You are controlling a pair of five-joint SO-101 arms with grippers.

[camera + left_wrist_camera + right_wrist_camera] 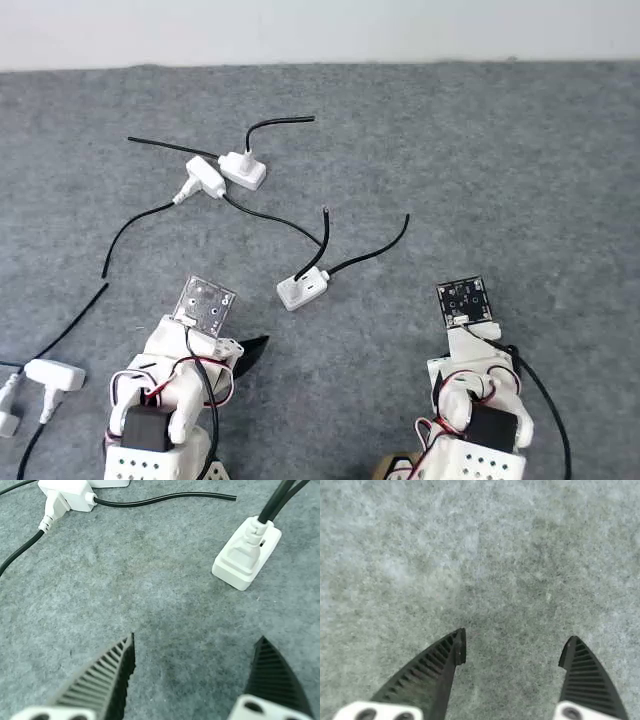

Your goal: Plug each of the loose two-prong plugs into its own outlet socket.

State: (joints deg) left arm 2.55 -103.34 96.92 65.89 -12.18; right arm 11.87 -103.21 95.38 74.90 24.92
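Left gripper (196, 639), fingers apart, sits nearer the white socket (55, 375) and plug (8, 410) off its right side; right gripper (517, 635) gapes too.

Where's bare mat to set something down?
Bare: the mat right of the middle socket and its cords, ahead of the right gripper. Crowded: around the two far sockets, and the white pieces with cords at the left edge.

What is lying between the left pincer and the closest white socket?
Nothing. The left wrist view shows bare grey mat between the open left pincer and the white socket.
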